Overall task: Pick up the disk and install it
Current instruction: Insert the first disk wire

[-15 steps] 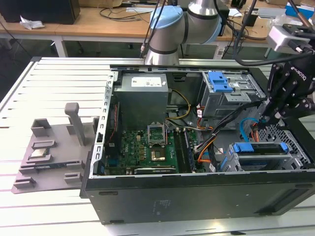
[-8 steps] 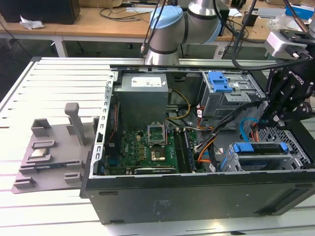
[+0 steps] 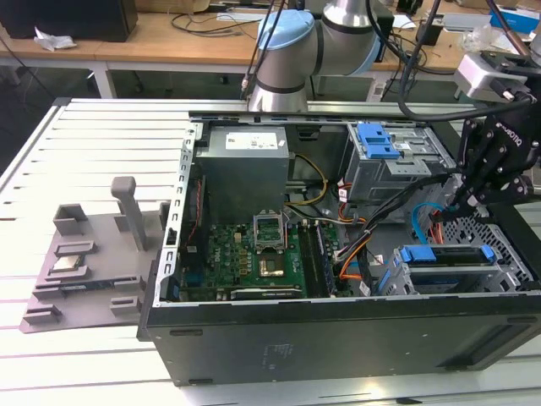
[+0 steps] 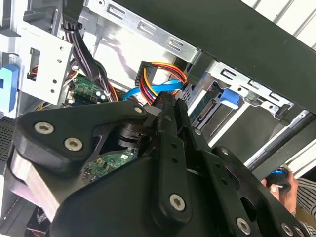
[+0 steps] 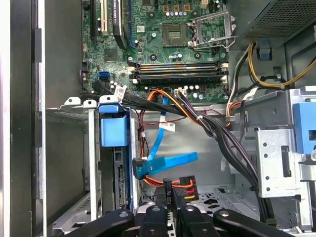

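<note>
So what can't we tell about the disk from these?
- Disk label and faces: the first wrist view sees it edge-on, and the drive cage walls cover them.
- Whether it is fully seated: in the exterior view the case wall cuts off the cage's lower part.
- Second wrist view: the claw blocks most of the cage.

1. The gripper [image 3: 467, 201] hangs at the right of the exterior view, just above the drive cage [image 3: 448, 269] in the open computer case [image 3: 338, 254].
2. The disk [image 3: 445, 255] sits in that cage, its blue carrier filling the slot.
3. A cable bundle [image 5: 197, 118] crosses the centre of the first wrist view, with a blue flat cable [image 5: 165, 163] below it, crowding the gap beside the cage.
4. The motherboard [image 3: 254, 249] at lower centre of the exterior view lies open from above.
</note>
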Tool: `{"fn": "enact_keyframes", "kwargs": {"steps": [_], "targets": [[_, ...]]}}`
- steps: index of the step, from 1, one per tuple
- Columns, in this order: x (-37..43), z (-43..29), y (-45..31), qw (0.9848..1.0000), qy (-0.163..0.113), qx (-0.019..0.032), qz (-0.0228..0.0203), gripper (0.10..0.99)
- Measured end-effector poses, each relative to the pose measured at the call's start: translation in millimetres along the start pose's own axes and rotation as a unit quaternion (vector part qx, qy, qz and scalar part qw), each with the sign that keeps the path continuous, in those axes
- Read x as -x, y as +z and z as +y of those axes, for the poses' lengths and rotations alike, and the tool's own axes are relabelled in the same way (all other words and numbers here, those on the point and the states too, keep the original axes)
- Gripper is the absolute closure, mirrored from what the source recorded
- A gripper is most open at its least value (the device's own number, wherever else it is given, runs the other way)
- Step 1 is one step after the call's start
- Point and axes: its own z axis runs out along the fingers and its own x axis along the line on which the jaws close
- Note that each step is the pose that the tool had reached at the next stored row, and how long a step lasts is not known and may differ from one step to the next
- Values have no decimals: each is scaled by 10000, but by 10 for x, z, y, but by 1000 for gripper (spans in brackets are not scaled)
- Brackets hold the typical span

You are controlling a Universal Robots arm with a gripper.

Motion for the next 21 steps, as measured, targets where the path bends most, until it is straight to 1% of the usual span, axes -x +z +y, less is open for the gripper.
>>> {"fn": "enact_keyframes", "kwargs": {"steps": [4, 6, 8, 14, 16, 18, 21], "targets": [[-3, 0, 0, 10000, 1, 0, 9, 918], [-23, -2, 0, 10000, 0, -1, 9, 918], [-63, -4, 1, 10000, 1, 0, 10, 918], [-232, -14, 4, 10000, 1, -1, 15, 918], [-264, -16, 4, 10000, 1, -1, 15, 918], [-313, -18, 6, 10000, 1, -1, 15, 918], [-345, -21, 7, 10000, 1, -1, 16, 918]]}}
